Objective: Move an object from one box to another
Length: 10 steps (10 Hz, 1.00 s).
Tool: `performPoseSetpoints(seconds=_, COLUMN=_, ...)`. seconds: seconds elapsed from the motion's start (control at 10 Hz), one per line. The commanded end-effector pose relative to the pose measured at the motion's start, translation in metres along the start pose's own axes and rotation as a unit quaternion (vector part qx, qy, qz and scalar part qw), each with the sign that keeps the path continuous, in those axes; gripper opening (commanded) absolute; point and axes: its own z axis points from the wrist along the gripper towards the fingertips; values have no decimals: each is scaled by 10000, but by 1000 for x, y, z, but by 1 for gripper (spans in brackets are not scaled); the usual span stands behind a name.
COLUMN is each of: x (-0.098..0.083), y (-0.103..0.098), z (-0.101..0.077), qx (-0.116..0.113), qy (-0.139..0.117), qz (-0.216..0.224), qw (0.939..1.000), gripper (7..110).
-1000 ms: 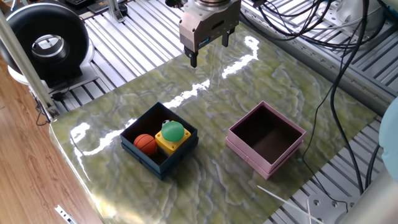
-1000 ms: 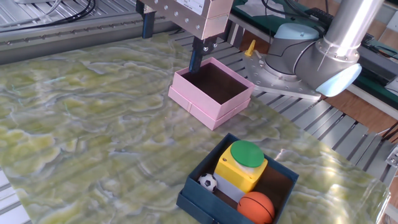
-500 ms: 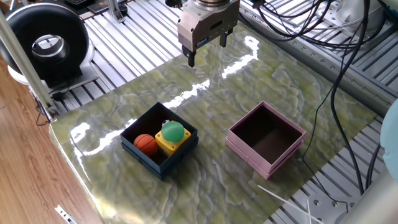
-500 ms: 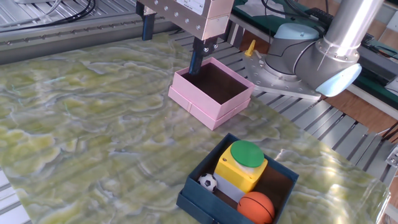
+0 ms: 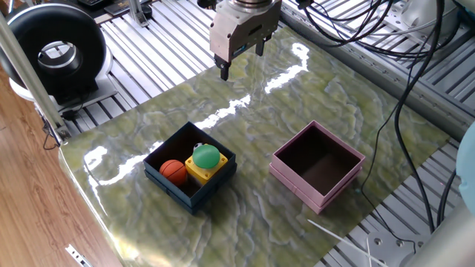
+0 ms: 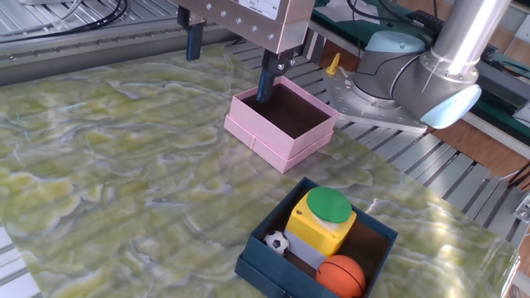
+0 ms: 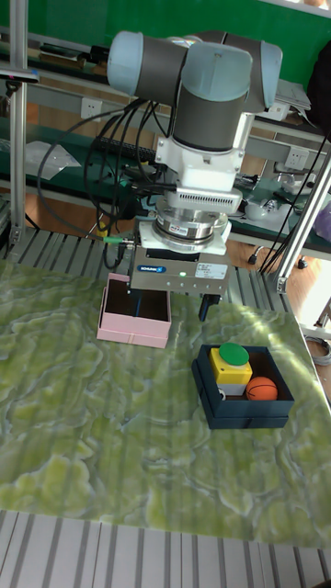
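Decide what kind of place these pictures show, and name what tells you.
Probably a robotics lab: an industrial arm stands at a marbled table on slotted aluminium rails, with loose cables trailing behind.

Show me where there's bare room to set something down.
The pink box is bare inside. Open marbled mat lies between it and the navy box. The navy box is crowded: basketball, yellow button block, small soccer ball.

Two boxes sit well apart on the worktop. The low-walled box holds a ball, a smaller ball and a block with a domed cap on top. The stepped-rim box holds nothing visible. The hand hangs above the worktop's far edge, fingers spread.
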Motion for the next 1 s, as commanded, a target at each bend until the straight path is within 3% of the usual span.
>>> performPoseSetpoints(seconds=0.0, x=-13, y=4, z=1, qx=-112, qy=-198, qz=63, qw=9997, gripper=88)
performPoseSetpoints(seconds=0.2, x=-16, y=-5, z=1, qx=75, qy=-79, qz=143, qw=9998, gripper=88)
performPoseSetpoints(seconds=0.3, x=-18, y=-5, z=3, qx=96, qy=-55, qz=196, qw=9997, gripper=66)
performPoseSetpoints(seconds=0.4, x=-20, y=-1, z=3, qx=80, qy=-58, qz=281, qw=9996, gripper=66)
performPoseSetpoints(seconds=0.5, x=-21, y=4, z=3, qx=18, qy=-56, qz=382, qw=9993, gripper=44)
performPoseSetpoints(seconds=0.6, x=-22, y=5, z=2, qx=33, qy=-56, qz=420, qw=9991, gripper=44)
performPoseSetpoints(seconds=0.7, x=-22, y=2, z=2, qx=124, qy=-50, qz=472, qw=9988, gripper=22)
performPoseSetpoints(seconds=0.9, x=-23, y=0, z=2, qx=170, qy=-48, qz=486, qw=9987, gripper=22)
